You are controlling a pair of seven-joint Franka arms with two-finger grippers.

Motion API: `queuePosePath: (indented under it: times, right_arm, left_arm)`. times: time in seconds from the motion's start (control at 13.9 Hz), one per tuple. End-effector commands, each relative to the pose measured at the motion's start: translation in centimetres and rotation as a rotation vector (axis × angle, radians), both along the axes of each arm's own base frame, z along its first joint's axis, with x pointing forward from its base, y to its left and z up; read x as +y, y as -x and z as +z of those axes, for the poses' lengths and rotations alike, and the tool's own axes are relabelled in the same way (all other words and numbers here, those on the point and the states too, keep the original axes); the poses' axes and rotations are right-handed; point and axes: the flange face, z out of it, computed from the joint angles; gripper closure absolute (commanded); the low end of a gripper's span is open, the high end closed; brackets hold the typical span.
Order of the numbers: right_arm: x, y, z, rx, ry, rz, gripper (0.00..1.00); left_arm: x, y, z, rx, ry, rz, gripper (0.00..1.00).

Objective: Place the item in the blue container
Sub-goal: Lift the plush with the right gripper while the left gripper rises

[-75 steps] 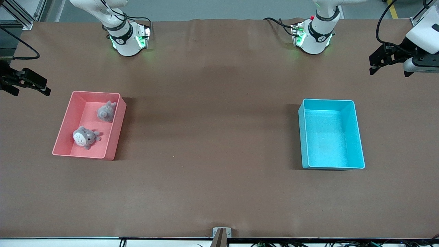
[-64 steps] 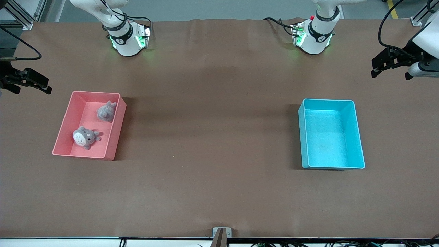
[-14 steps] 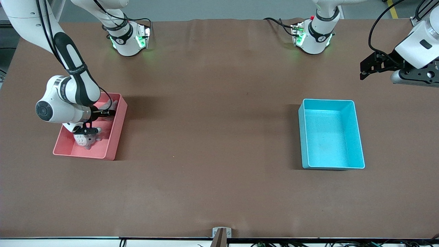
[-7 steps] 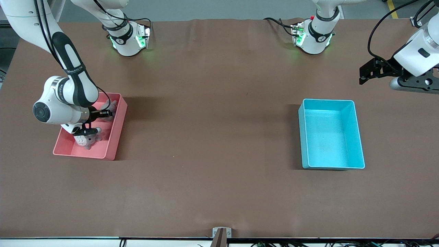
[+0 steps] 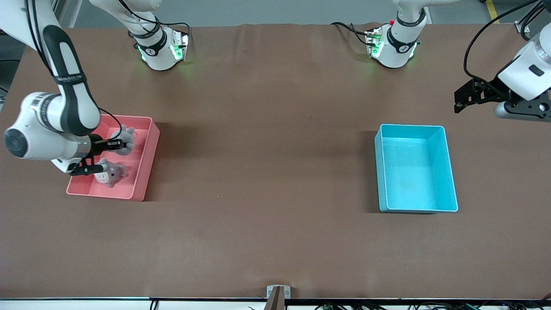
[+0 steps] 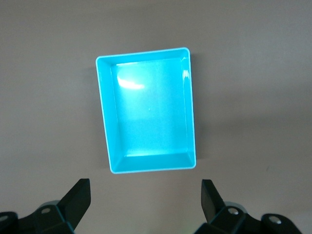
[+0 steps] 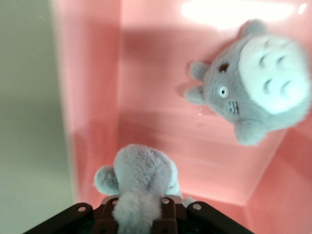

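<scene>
Over the pink bin, the right gripper pinches a grey plush, its body sticking out past the fingertips. A second plush lies in the bin below. The left gripper waits, fingers spread wide, above the table beside the blue container, which sits at the left arm's end.

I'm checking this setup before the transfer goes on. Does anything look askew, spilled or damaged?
Nothing stands out. The light blue rectangular plastic bin sits upright and empty. The pink plastic bin is upright, slightly angled, holding one grey plush toy. The right pincer is shut on the other grey plush above it. The left pincer waits open.
</scene>
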Motion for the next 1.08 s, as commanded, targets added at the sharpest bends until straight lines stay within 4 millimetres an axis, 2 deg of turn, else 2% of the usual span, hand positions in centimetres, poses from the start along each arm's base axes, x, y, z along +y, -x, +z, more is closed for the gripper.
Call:
queuePosePath:
  times: [0.0,0.07,0.22,0.29,0.36,0.43,0.5,0.65,0.79,0.86,1.01]
  right_arm:
    - [3.7,-3.2,7.0,-0.044,0.004,0.033,0.95]
    - [6.6,-3.9,8.5,-0.057,0.025,0.019,0.95]
    - [14.5,-4.6,10.8,-0.089,0.071,-0.028,0.95]
    - [19.4,-4.4,12.1,-0.110,0.086,-0.053,0.95]
    - [23.9,-4.0,12.7,-0.127,0.092,-0.076,0.95]
    - [29.0,-3.7,12.5,-0.145,0.105,-0.103,0.95]
    - [33.2,-3.5,12.1,-0.162,0.107,-0.148,0.95]
    - [42.2,-2.1,8.8,-0.194,0.099,-0.211,0.95]
    - [49.0,-0.5,4.8,-0.239,0.067,-0.279,0.95]
    - [52.1,0.5,2.6,-0.264,0.053,-0.308,0.95]
    - [56.1,2.0,0.2,-0.285,0.035,-0.336,0.95]
  left_arm:
    - [-0.8,-2.5,-3.8,0.007,-0.006,-0.015,0.00]
    - [-1.2,-3.4,-5.2,0.011,0.003,-0.021,0.00]
    - [-2.6,-4.9,-7.6,0.007,0.021,-0.038,0.00]
    - [-3.2,-5.7,-8.8,0.002,0.028,-0.045,0.00]
    - [-3.7,-6.2,-9.9,0.000,0.032,-0.051,0.00]
    - [-4.3,-6.7,-10.7,-0.004,0.037,-0.060,0.00]
    - [-4.9,-6.9,-11.2,-0.008,0.039,-0.069,0.00]
    - [-5.1,-7.3,-11.8,-0.012,0.042,-0.070,0.00]
    - [-5.4,-7.6,-12.6,-0.008,0.043,-0.075,0.00]
    - [-5.7,-8.1,-13.8,-0.005,0.048,-0.078,0.00]
    - [-5.3,-9.3,-17.0,0.015,0.063,-0.066,0.00]
